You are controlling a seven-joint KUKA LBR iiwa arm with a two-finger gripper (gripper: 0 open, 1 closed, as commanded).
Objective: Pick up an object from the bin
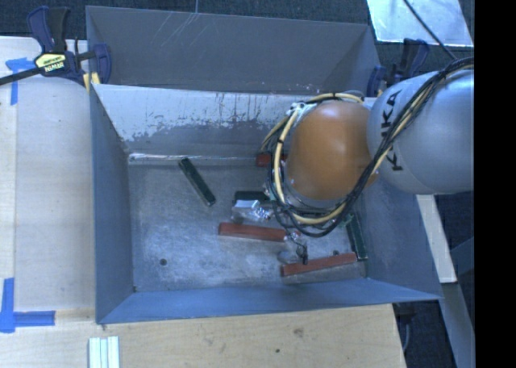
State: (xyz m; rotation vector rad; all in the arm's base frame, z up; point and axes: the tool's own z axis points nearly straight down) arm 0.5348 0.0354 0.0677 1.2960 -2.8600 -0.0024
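In the camera view the arm's orange-capped wrist hangs low over the floor of the grey metal bin [113, 197], toward its near right corner. The gripper [295, 244] sits between a flat reddish-brown bar [251, 232] just to its left and a second reddish-brown bar [318, 264] along the foot of the near wall. Both lie flat and thin, so I judge a grasp may skid off, or strike the sloping wall. A crumpled silvery scrap [251, 211] nearby could get nudged. Whether the gripper is released or clenched, or touching either bar, I cannot tell.
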